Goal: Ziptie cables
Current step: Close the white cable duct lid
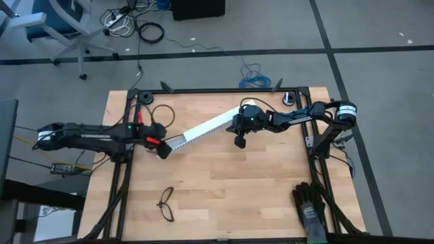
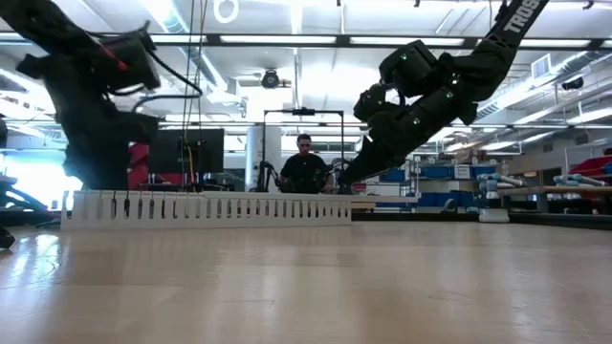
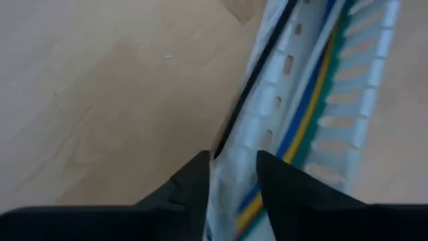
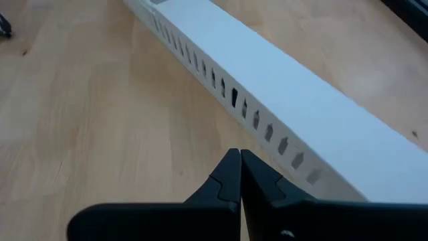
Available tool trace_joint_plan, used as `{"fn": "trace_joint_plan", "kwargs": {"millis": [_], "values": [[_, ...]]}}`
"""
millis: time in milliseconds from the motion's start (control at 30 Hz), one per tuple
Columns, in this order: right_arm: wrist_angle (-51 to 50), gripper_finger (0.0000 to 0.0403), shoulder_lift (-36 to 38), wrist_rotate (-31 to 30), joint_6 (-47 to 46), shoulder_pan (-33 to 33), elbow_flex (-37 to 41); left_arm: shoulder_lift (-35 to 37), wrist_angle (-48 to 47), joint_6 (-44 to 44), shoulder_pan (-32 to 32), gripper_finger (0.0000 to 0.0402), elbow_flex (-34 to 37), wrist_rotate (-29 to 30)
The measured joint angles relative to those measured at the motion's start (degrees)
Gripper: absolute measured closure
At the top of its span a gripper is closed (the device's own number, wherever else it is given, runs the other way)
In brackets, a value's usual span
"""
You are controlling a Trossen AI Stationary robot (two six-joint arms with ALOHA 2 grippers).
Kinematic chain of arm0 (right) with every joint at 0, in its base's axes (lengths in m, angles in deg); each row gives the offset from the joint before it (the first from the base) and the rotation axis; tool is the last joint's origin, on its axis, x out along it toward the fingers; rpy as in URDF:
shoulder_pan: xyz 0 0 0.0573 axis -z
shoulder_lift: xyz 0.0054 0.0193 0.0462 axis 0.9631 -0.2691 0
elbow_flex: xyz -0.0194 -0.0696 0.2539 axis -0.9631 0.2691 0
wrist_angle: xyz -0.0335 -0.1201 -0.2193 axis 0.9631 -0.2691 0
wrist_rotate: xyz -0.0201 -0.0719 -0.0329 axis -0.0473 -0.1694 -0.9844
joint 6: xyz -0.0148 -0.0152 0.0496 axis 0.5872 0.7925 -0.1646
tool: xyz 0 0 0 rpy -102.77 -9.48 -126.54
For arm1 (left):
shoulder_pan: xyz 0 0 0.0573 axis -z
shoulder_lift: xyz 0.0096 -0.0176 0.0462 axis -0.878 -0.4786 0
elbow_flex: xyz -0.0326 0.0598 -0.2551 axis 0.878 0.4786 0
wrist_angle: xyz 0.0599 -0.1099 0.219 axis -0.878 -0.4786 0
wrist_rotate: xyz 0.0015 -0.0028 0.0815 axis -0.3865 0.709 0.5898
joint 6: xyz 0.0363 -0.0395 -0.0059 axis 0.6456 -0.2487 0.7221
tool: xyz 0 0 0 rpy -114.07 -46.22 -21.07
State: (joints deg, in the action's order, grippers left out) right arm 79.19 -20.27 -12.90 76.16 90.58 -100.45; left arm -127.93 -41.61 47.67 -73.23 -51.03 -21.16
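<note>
High view: white slotted cable duct lies diagonal mid-table. Left gripper at its near-left end, right gripper at the far-right end, just beside the duct. Black glasses near the front edge, well apart. Black gloves at the front-right corner. Wood-plank table, black frame rails; grey floor beyond w/ loose cords, blue cable coil, office chair.

Low view: duct seen side-on, slots up, flat on the table. Both arms come down at its ends. Person seated behind, lab w/ ceiling strip lights.

Left wrist view: left gripper fingers part-open, straddling the duct wall; can't tell if anything is pinched. Cables (blue, yellow, green, white) run inside the duct channel. Thin dark ziptie lies along the duct's outer wall, its end reaching down between the fingers.

Right wrist view: right gripper fully closed, holding nothing, tips just beside the duct side wall.

Step, as I read it: left pinches the ziptie end. To do well: close on the strip only, not the wall; keep the right tip bracing the duct so it doesn't slide on smooth wood.
</note>
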Motion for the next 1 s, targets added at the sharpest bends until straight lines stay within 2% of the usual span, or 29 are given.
{"fn": "trace_joint_plan", "kwargs": {"millis": [267,433,633,800,1000], "values": [[2.2,0.0403,0.0,0.1,-0.1,0.0,0.3,-12.2,7.6,7.2,0.0,0.0349,-2.9,0.3],[2.5,0.0403,0.0,0.2,0.0,0.0,0.3,-19.7,14.1,15.8,-0.1,0.0388,-6.7,0.5],[2.4,0.0403,0.0,0.2,0.0,-0.7,0.3,-28.8,17.9,26.7,-0.1,0.0391,-12.9,3.5],[2.4,0.0403,0.5,0.3,0.0,-1.6,0.3,-35.0,21.1,34.6,-1.5,0.0391,-18.6,3.5],[2.2,0.0403,2.2,0.2,-0.1,-2.6,0.3,-39.6,24.3,36.2,-4.9,0.0378,-22.5,0.1]]}}
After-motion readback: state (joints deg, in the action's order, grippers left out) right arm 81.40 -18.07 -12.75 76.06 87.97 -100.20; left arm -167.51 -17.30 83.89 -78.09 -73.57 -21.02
